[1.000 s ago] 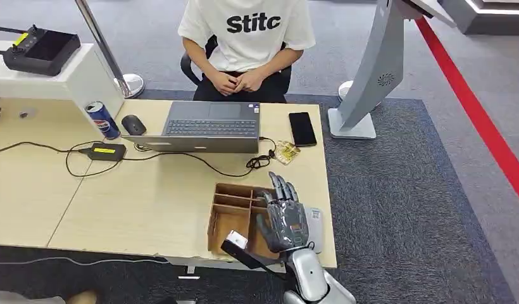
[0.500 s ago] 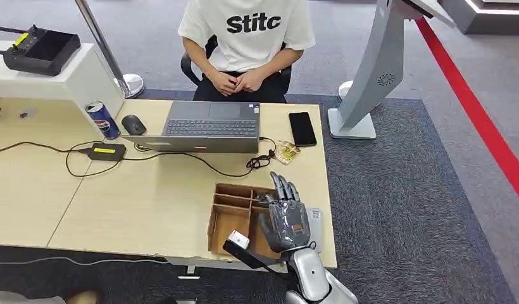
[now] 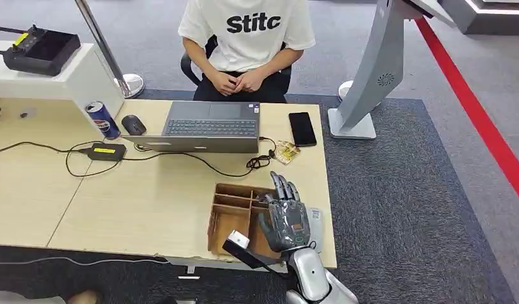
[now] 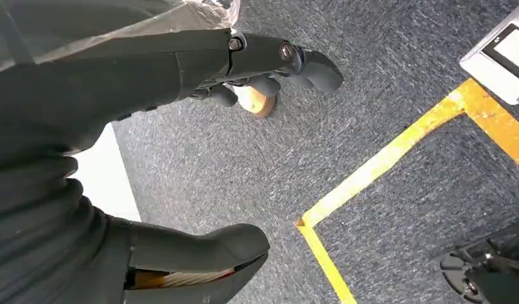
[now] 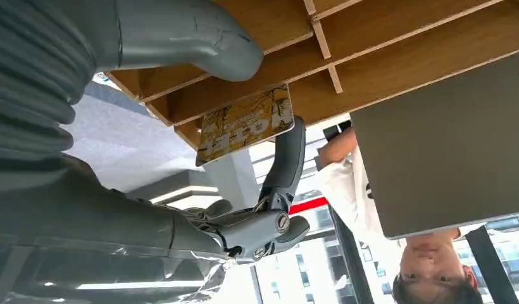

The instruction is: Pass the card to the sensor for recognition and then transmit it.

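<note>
Head view: pale wooden desk (image 3: pixel 149 190) on grey carpet (image 3: pixel 402 190); laptop (image 3: pixel 209 126), phone (image 3: pixel 302 128), seated person (image 3: pixel 247 38) behind. Right hand (image 3: pixel 286 218) over wooden organizer (image 3: pixel 228 212).
Right wrist view: yellow card (image 5: pixel 245 125) standing in organizer by index fingertip.
Left wrist view: left hand (image 4: pixel 181 69) empty, fingers apart, above carpet.

right hand (image 3: pixel 286 218) open beside card (image 5: pixel 244 125), left hand (image 4: pixel 181 145) hanging

I see right hand (image 5: pixel 200 126) open beside yellow card (image 5: pixel 245 125) in wooden organizer (image 5: pixel 383 44); laptop back (image 5: pixel 447 164) frame right, person (image 5: pixel 396 253) beyond.
</note>
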Controlling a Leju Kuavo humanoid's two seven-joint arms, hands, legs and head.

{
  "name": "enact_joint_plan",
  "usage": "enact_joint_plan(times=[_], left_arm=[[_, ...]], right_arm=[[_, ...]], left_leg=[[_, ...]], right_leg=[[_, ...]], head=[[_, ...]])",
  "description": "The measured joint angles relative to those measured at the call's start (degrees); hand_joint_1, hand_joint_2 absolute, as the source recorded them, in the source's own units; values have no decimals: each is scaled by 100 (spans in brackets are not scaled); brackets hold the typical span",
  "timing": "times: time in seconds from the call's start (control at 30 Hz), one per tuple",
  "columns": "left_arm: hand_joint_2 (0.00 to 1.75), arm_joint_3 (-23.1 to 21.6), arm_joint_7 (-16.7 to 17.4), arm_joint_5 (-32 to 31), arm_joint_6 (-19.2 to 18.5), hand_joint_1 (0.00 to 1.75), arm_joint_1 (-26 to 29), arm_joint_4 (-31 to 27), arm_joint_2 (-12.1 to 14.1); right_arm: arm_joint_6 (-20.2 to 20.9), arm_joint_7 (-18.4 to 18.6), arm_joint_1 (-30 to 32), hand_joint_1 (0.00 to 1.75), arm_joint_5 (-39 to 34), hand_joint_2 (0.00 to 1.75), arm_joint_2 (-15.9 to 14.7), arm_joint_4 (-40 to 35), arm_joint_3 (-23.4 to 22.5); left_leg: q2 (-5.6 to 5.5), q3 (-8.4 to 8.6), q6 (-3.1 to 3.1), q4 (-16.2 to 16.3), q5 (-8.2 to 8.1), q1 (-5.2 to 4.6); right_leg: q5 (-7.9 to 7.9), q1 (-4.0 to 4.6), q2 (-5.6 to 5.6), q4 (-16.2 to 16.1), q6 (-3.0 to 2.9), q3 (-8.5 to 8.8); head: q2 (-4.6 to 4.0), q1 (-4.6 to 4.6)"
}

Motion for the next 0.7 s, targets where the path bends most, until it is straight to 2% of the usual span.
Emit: enact_joint_plan(times=[0.07, 0.17, 0.7], left_arm=[[175, 0, 0, 0, 0, 0, 0, 0, 0], [175, 0, -2, 2, -2, 0, 0, 0, 0], [175, 2, -2, 2, -2, 0, 1, 0, 2]], right_arm=[[0, 0, 0, 98, 0, 175, 0, 0, 0], [0, 0, 0, 75, 0, 175, 0, -2, 0], [15, 0, 1, 77, 0, 175, -22, 0, -4]], left_leg=[[0, 0, 0, 0, 0, 0], [0, 0, 0, 0, 0, 0], [0, 0, 0, 0, 0, 0]], right_leg=[[0, 0, 0, 0, 0, 0], [0, 0, 0, 0, 0, 0], [0, 0, 0, 0, 0, 0]], head=[[0, 0], [0, 0], [0, 0]])
